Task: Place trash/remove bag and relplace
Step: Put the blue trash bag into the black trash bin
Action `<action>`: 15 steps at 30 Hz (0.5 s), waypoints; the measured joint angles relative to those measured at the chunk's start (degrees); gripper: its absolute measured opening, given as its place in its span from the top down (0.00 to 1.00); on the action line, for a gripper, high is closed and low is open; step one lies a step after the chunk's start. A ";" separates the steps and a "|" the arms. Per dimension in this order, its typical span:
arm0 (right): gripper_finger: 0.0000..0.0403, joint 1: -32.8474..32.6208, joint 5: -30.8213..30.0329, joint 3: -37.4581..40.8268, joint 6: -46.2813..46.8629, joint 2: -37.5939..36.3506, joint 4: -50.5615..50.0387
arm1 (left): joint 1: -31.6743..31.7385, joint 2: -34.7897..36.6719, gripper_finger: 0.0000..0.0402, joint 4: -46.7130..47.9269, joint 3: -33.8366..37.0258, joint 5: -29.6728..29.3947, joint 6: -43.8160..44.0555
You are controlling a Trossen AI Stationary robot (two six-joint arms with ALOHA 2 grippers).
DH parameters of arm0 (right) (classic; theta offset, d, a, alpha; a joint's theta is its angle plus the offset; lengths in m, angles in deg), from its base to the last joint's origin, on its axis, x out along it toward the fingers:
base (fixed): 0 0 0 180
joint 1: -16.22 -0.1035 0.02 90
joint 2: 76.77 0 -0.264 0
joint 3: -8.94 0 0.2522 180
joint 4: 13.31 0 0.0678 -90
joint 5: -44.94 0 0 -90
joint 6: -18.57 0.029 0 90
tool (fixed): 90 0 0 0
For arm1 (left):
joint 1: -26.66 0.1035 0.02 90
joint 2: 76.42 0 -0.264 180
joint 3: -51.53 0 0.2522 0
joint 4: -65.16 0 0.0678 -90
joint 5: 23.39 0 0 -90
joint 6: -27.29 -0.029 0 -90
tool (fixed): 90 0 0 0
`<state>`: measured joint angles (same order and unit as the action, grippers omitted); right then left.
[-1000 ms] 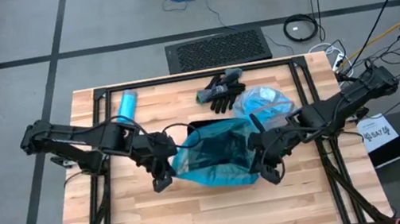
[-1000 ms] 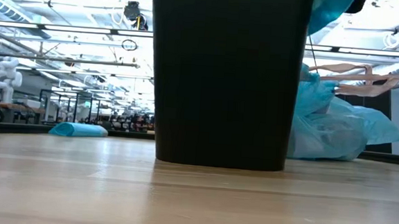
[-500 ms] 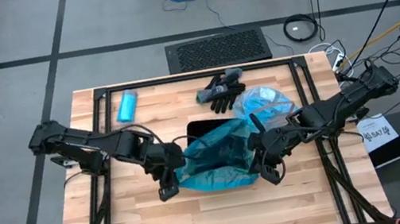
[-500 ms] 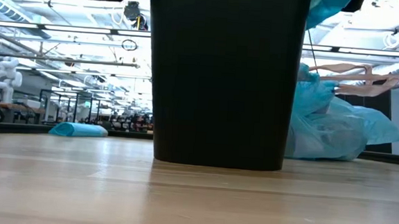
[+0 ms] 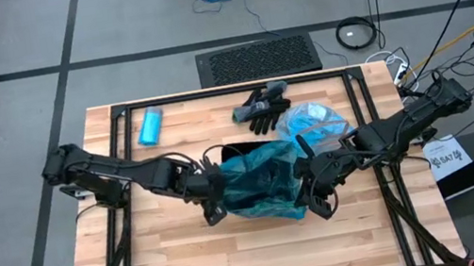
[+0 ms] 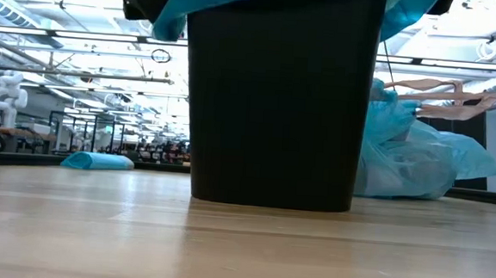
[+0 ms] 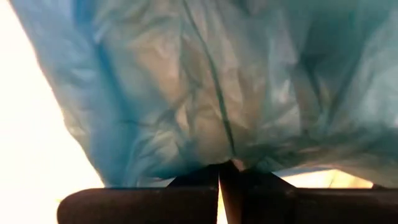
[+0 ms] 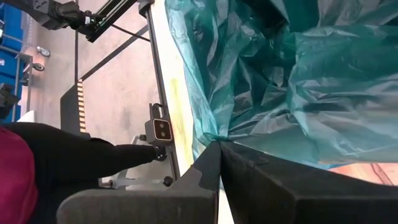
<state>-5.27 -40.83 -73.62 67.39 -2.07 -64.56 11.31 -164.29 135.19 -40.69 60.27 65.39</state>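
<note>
A blue plastic bag (image 5: 259, 182) is spread over the mouth of a black bin (image 6: 276, 98) at mid-table. Its edges hang over the bin's rim on the left (image 6: 177, 5) and on the right (image 6: 404, 12). My left gripper (image 5: 214, 210) is shut on the bag's left edge and my right gripper (image 5: 316, 201) is shut on its right edge, at opposite sides of the bin. A second, filled blue bag (image 5: 311, 121) lies on the table behind the bin on the right. No loose trash scraps show. My left gripper pinches a gathered fold of the bag's left edge (image 7: 227, 163) between its two fingers, coming from the table's left. The film fans out from the fingertips and drapes over the bin's left rim. My right gripper pinches a bunched fold of the bag's right edge (image 8: 214, 140) between its two fingers, coming from the table's right. The film spreads away from the fingertips in creases over the bin.
A pair of black gloves (image 5: 262, 108) lies at the far side beside the filled bag. A blue roll of bags (image 5: 152, 124) lies at the far left, also in the low view (image 6: 97, 160). Bare wood shows along the near edge (image 5: 256, 254).
My left gripper has moved toward the table's right, up to the bin, carrying the bag's left edge with it. The bag has narrowed from left to right, and its left edge now hangs over the bin's left rim in the low view.
</note>
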 joint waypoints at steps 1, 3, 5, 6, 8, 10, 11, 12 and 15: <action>1.00 0.00 -0.01 0.00 0.00 0.00 0.00 | 0.00 0.58 1.00 -0.06 0.00 -0.13 0.29; 1.00 0.00 0.02 0.00 0.00 0.00 -0.01 | -0.18 1.93 1.00 -0.36 0.00 -0.50 0.44; 1.00 0.00 0.04 0.00 0.00 0.00 0.00 | -0.59 3.41 1.00 -0.42 0.00 -3.02 0.47; 1.00 0.00 0.04 0.00 0.00 0.00 0.00 | -0.94 4.25 1.00 -0.36 0.00 -4.96 0.47; 1.00 0.00 0.06 0.00 0.00 0.00 0.00 | -1.24 5.81 1.00 -0.48 0.00 -8.60 0.50; 1.00 0.00 0.07 0.00 0.00 0.00 0.01 | -1.27 7.22 1.00 -0.47 0.00 -10.73 0.51; 1.00 0.00 0.07 0.00 0.00 0.00 0.02 | -1.27 7.82 1.00 -0.49 0.00 -11.09 0.52; 1.00 0.00 0.07 0.00 0.00 0.00 0.05 | -1.26 8.39 1.00 -0.48 0.00 -11.23 0.52; 1.00 0.00 0.10 0.00 0.00 -0.29 0.90 | -1.25 10.02 1.00 -0.82 0.00 -11.31 0.52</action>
<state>-5.27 -40.73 -73.62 67.39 -2.36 -63.67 10.06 -154.27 134.37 -40.69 48.96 65.91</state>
